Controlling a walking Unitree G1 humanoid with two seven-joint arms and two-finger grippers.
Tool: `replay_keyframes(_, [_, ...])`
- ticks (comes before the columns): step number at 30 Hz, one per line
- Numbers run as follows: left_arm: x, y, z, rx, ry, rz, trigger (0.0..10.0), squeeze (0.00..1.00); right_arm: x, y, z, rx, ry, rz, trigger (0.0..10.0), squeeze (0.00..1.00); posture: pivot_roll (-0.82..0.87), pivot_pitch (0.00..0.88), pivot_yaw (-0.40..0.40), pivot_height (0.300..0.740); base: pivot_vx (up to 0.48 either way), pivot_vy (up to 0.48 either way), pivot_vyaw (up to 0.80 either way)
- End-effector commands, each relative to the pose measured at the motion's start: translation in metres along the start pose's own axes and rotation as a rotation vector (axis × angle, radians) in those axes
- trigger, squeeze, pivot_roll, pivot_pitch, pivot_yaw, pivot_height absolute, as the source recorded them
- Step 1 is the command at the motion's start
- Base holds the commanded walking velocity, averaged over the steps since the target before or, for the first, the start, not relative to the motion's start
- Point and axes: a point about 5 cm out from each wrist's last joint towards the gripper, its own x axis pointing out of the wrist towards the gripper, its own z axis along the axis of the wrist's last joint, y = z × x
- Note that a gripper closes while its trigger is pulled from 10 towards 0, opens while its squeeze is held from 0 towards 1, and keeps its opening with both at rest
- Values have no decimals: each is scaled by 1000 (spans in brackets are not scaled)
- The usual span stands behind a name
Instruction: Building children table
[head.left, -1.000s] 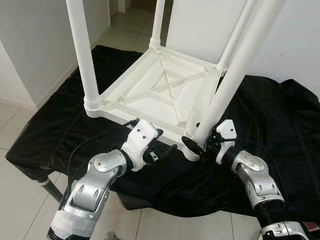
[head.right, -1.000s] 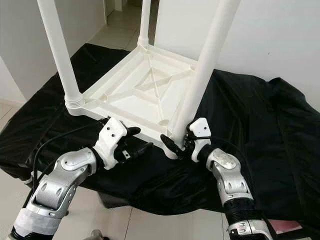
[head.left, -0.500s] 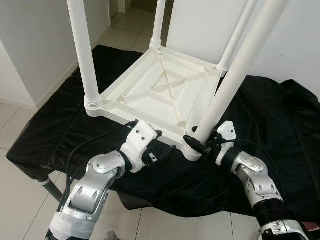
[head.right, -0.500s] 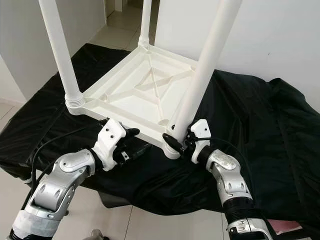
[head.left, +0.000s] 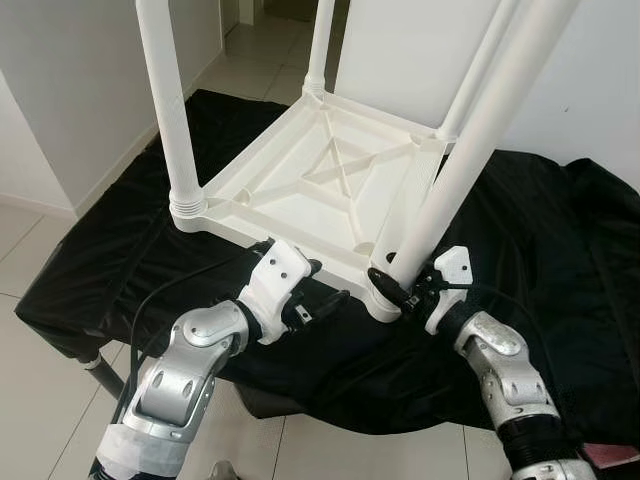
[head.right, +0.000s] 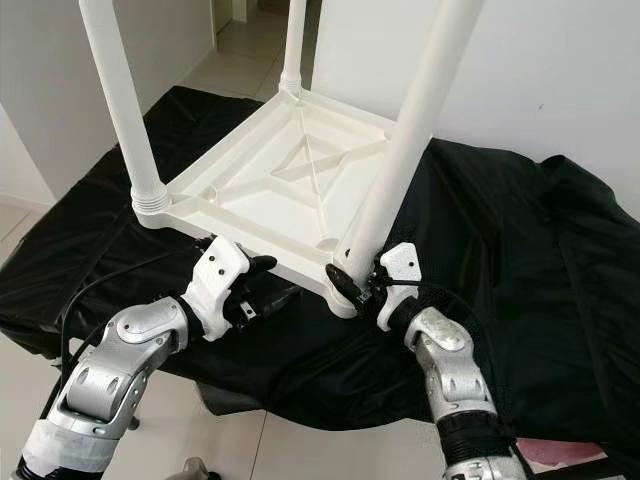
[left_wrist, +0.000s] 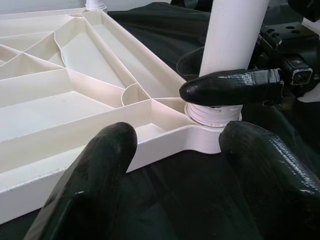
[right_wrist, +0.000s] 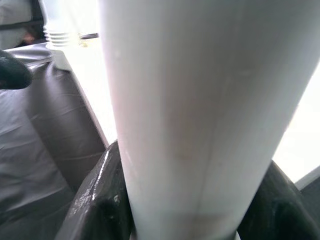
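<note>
Black cloth (head.left: 560, 250) underlies upturned table (head.left: 320, 190); right gripper (head.left: 395, 290) clasps leg (head.left: 470, 150).

All four table legs (head.left: 161, 100) run off the top edge — their ends unseen.

My right gripper (right_wrist: 187, 227) has its two black fingers (right_wrist: 102, 195) clamped on either side of a thick white table leg (right_wrist: 200, 110). Black cloth (right_wrist: 45, 130) lies behind, with another leg's ribbed base (right_wrist: 60, 36) further off
</note>
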Motion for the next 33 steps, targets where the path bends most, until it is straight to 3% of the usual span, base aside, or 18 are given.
replay_keyframes(1, [0, 0, 1, 2, 4, 32, 10000, 0, -4, -5, 1, -13, 8, -119, 10000, 0, 87, 66, -91, 740, 0, 0, 0])
replay_keyframes(12, [3, -3, 1, -4, 1, 28, 10000, 0, -5, 14, -5, 48, 53, -450, 10000, 0, 84, 64, -104, 740, 0, 0, 0])
replay_keyframes(15, [3, -3, 0, -5, 1, 27, 10000, 0, -4, 18, -5, 61, 53, -479, 10000, 0, 84, 64, -104, 740, 0, 0, 0])
replay_keyframes(17, [2, -2, 1, -4, -2, 30, 10000, 0, 1, 30, -5, 123, 58, -581, 10000, 0, 93, 60, -105, 740, 0, 0, 0])
replay_keyframes(33, [3, 1, 1, 8, -1, 48, 10000, 0, 14, 44, 5, 96, 25, -519, 10000, 0, 99, 42, -107, 740, 0, 0, 0])
